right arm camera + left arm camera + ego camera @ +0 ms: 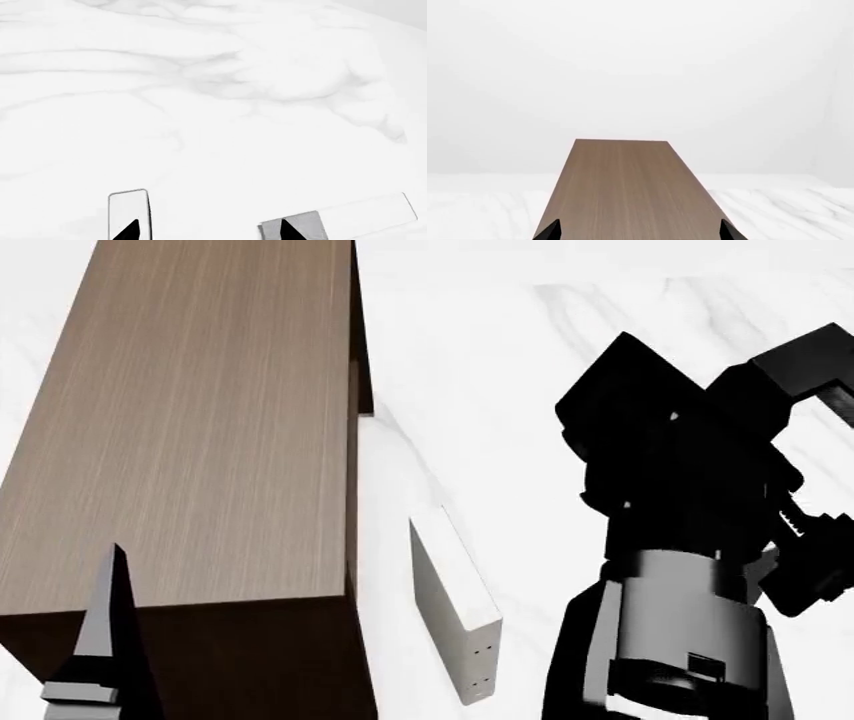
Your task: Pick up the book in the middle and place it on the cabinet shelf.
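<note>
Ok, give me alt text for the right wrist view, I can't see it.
The right gripper hangs open over a white marbled floor, only its two dark fingertips showing. Beneath them lie a cream-white book and a grey-covered book, set apart.

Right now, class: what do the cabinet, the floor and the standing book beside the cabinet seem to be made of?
Cabinet: wood or wood veneer, matte, with fine straight grain lines.
Floor: polished white marble, judging by the grey veins.
Book: smooth cream-white cover with small dots on one edge; material unclear in this render.
</note>
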